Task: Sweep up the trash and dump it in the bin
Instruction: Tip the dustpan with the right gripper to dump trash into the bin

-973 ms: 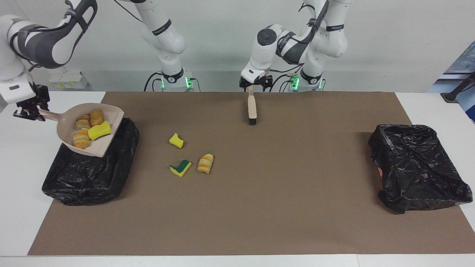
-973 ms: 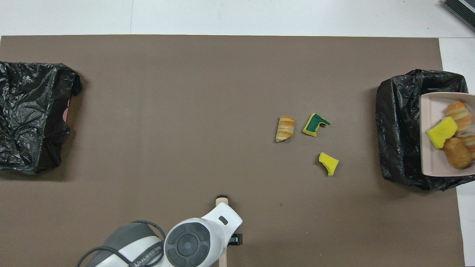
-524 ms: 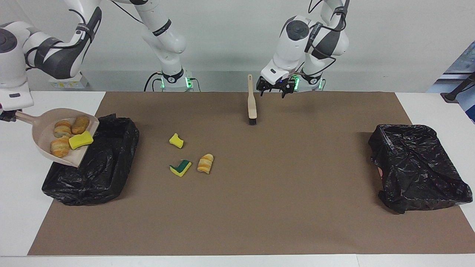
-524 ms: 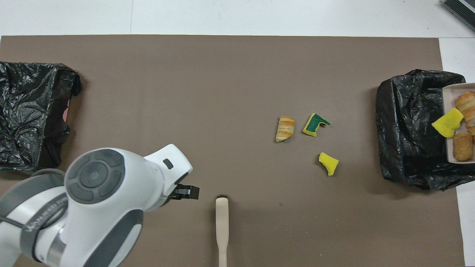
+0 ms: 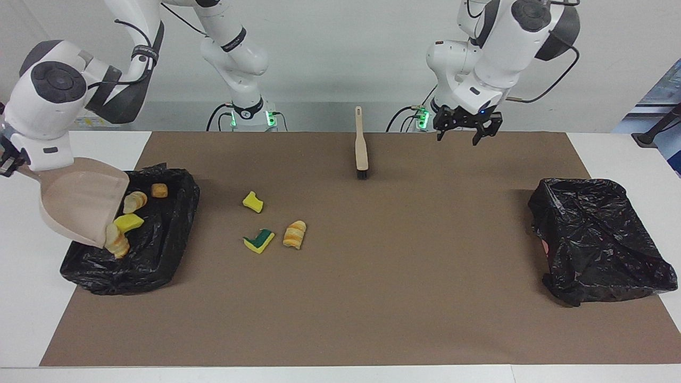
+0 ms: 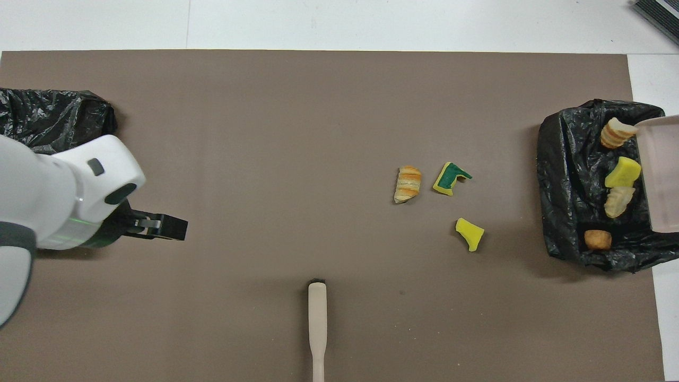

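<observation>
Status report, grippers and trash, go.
Right gripper shut on dustpan, tipped over bin. Left gripper open, empty. Three scraps on mat; brush lying free.

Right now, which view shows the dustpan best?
The facing view: the whole dustpan shows, tipped over the black bin, with the right gripper at its handle at the picture's edge. The overhead view catches only the pan's edge at the frame border.

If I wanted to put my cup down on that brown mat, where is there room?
Plenty between the brush and the empty black bin at the left arm's end. Crowded: the three scraps near the other bin, where the dustpan tips trash.
</observation>
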You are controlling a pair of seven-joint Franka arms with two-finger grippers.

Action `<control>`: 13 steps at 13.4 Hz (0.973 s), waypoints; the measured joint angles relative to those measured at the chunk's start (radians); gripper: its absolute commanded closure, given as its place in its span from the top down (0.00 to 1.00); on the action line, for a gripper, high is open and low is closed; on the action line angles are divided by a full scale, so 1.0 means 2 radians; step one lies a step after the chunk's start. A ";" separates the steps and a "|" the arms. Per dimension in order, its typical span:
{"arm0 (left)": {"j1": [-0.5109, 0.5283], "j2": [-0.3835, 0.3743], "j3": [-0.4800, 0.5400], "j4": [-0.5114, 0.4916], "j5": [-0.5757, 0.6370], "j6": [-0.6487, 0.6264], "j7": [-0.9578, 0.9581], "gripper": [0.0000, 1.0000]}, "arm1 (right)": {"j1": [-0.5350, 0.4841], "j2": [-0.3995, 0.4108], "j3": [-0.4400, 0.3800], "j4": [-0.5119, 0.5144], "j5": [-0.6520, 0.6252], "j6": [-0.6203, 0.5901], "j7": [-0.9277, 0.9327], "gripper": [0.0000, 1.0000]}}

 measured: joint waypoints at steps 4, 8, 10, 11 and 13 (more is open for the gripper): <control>0.032 0.031 0.000 0.093 0.000 -0.062 0.019 1.00 | 0.000 -0.026 0.002 0.004 -0.012 -0.001 -0.005 0.00; 0.043 0.057 0.002 0.137 0.001 -0.079 0.023 1.00 | 0.001 -0.056 0.004 0.003 0.106 -0.023 -0.008 0.00; 0.043 0.060 0.003 0.142 0.018 -0.080 0.034 1.00 | 0.003 -0.056 0.005 0.001 0.190 -0.028 -0.003 0.00; 0.043 0.060 0.006 0.142 0.024 -0.080 0.043 1.00 | 0.004 -0.057 0.006 -0.002 0.215 -0.034 0.014 0.00; 0.044 0.060 0.017 0.144 0.030 -0.080 0.056 1.00 | 0.011 -0.062 0.009 -0.013 0.257 -0.066 0.089 0.00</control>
